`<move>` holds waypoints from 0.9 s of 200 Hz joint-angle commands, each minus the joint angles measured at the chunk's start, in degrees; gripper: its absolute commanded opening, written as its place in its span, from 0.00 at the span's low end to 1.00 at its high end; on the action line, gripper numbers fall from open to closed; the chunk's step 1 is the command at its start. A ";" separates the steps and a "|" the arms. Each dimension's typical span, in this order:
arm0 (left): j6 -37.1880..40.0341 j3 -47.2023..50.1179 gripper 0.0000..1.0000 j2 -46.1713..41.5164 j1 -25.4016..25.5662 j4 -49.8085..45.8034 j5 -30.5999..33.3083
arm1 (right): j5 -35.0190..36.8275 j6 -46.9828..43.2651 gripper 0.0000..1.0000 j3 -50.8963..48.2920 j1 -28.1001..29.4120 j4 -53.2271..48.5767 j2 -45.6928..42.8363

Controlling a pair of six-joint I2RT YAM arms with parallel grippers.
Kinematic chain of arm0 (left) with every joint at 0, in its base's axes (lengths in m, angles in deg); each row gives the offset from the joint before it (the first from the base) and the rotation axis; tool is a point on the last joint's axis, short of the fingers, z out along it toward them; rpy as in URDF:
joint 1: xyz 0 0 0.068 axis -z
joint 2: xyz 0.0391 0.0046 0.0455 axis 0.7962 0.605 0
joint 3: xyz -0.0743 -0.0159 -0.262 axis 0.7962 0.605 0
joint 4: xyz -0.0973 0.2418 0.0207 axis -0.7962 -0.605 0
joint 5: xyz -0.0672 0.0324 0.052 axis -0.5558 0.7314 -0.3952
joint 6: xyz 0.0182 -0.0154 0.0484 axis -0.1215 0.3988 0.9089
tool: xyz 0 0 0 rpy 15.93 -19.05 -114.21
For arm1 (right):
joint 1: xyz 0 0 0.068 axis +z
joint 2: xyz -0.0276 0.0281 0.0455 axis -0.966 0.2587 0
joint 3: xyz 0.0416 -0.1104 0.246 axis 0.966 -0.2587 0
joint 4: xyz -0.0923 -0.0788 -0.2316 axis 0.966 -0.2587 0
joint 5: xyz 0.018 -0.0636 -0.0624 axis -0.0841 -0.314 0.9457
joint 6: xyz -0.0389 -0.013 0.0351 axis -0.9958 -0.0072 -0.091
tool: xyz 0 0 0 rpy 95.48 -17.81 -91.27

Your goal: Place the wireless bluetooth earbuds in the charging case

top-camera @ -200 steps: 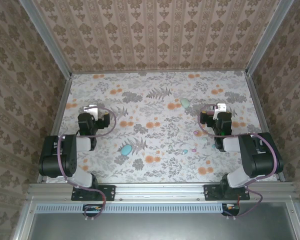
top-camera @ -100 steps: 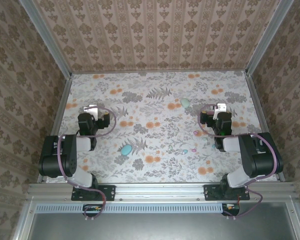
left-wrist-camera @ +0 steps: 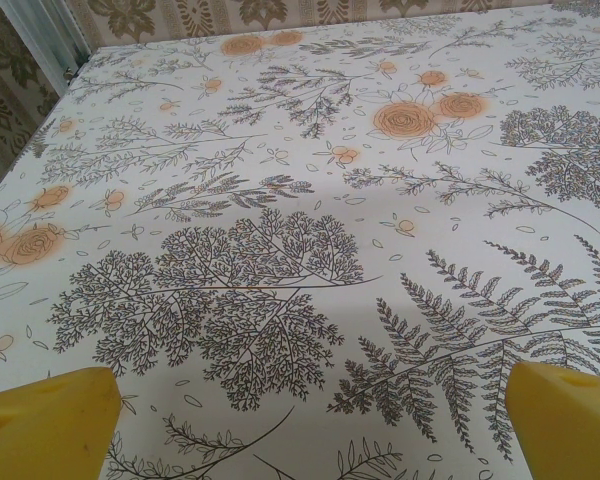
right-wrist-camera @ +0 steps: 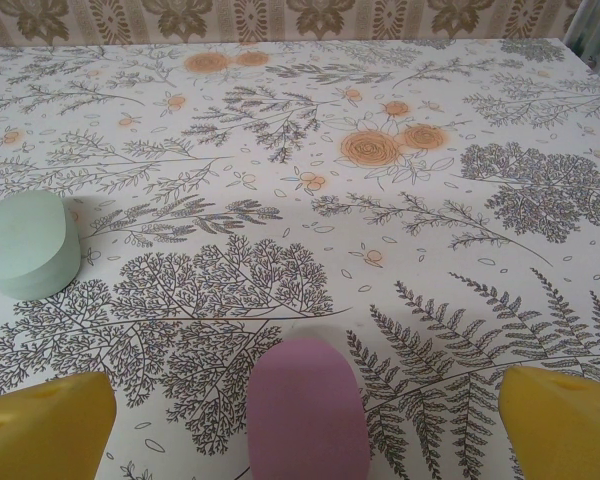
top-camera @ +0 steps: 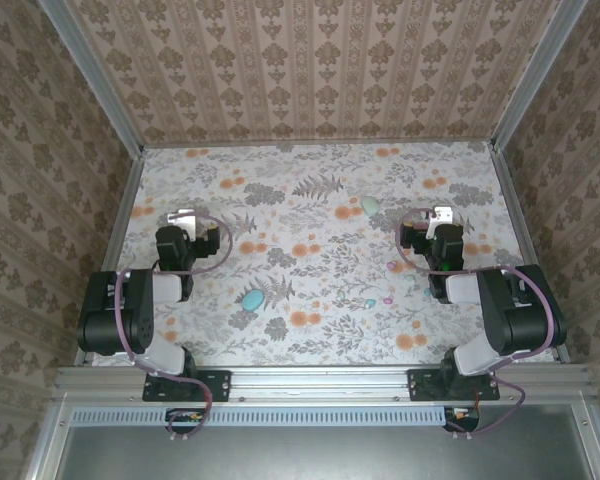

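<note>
1. The left gripper was released, its yellow fingers spread wide over bare cloth with nothing between them.
2. The right gripper was just as widely spread and grasped nothing. A pink case lay on the cloth between its fingers, close in and touched by neither.
3. A mint case sat ahead of the right gripper's left finger and outside it.
4. A blue case lay behind the left gripper's fingers and off to their right, between the two arms.
5. The earbuds lay behind the right fingers, back toward the arm bases and a little to their left. From above they were only pastel specks, so their number was probably six but hard to settle.
6. No bud had been picked up, so the step in hand seemed to be the reach for one. To do it well, the right arm would draw back and tip its fingers down over a single bud. The jaws should narrow before descending, and the pads should stay low to the cloth so the bud could not squirt out.
7. A case would have to stand open, steadied by the other gripper.
8. The cloth was flat and busily printed with grey ferns and orange roses, a pattern that could hide small buds.
9. Brown damask-papered walls enclosed the table, with metal posts at the corners.
</note>
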 commanded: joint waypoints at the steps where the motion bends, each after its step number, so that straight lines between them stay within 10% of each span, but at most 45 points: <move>1: 0.65 -0.54 1.00 0.13 -0.46 1.40 -0.90 | 0.56 0.75 1.00 1.14 0.35 1.56 0.09; 83: -1.01 2.42 1.00 -4.58 -1.54 2.89 -0.46 | -3.57 -0.88 1.00 1.66 0.37 -2.22 -3.18; 141: -15.13 -6.09 1.00 -19.94 -2.81 -27.49 10.93 | -3.09 13.28 1.00 21.32 -0.65 -47.62 -12.16; 180: -19.35 -10.93 1.00 -24.05 -3.84 -36.20 -6.68 | -11.49 14.36 0.99 30.36 -1.38 -60.61 -8.93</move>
